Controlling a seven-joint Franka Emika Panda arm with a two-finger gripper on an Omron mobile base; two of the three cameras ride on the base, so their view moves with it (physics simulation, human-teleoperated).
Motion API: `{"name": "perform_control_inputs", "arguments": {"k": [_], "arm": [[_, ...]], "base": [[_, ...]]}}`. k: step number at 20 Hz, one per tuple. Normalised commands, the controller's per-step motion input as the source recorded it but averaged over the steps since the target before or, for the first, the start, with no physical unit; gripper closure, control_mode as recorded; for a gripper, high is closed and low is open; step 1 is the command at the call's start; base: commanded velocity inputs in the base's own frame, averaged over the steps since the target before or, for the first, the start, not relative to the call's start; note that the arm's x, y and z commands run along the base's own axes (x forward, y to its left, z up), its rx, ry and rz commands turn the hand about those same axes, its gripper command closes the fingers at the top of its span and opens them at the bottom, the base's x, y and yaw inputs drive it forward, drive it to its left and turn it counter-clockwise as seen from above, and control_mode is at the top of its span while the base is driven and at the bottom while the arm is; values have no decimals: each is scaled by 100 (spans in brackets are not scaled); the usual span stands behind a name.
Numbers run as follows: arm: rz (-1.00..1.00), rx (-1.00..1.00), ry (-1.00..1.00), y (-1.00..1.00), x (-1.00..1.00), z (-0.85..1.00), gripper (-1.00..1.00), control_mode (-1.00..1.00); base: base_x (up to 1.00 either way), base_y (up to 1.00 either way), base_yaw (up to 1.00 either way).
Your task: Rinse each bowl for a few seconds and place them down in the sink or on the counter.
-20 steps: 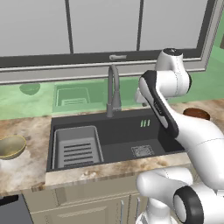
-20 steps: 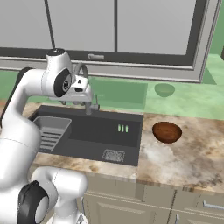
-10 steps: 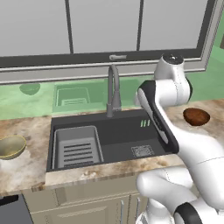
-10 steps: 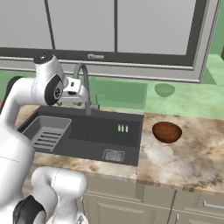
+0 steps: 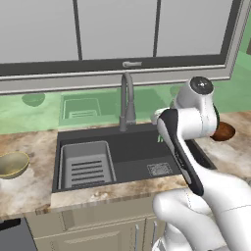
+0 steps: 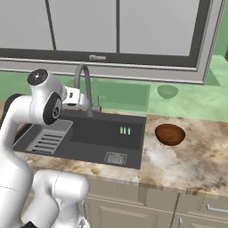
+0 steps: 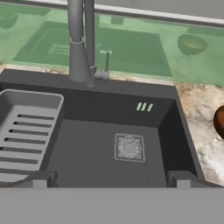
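Swinging round over the last second, the arm's upper joints now sit lower and further back from the faucet (image 5: 126, 100), and the wrist has turned so that the hand (image 7: 111, 180) looks down into the sink (image 7: 100, 131). In the right base view the white wrist block lies just beside the faucet's neck, above the basin's rear edge. Nothing on the bench (image 6: 187, 160) has shifted: both bowls lie where they were.

In the hand view the two dark fingertips (image 7: 41, 178) rise well apart at the bottom edge, one toward the grey slotted tray (image 7: 24, 135) and one toward the basin's right wall, with nothing between them. So the hand is spread wide and carries nothing.

The reddish-brown bowl (image 6: 169, 134) sits upright on the bench to the right of the sink, near its rim but apart from it. The olive-gold bowl (image 5: 12, 164) sits on the bench to the left of the sink, near the far left edge of the left base view. The square drain (image 7: 129, 147) is bare, and no water runs from the spout that I can see.

My judgement: the task is at its very start, with neither bowl picked up nor rinsed. Facing the faucet suggests the water gets switched on first, by the small lever (image 7: 106, 65) at the faucet's base, before either bowl is fetched.
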Motion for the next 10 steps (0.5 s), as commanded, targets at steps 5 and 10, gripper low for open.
{"name": "perform_control_inputs", "arguments": {"k": [5,10], "arm": [[1,0,-11,-7,0,-10,-100,-100],[3,1,-6,-11,4,-6,-100,-100]], "base": [[0,0,0],[0,0,0]]}}
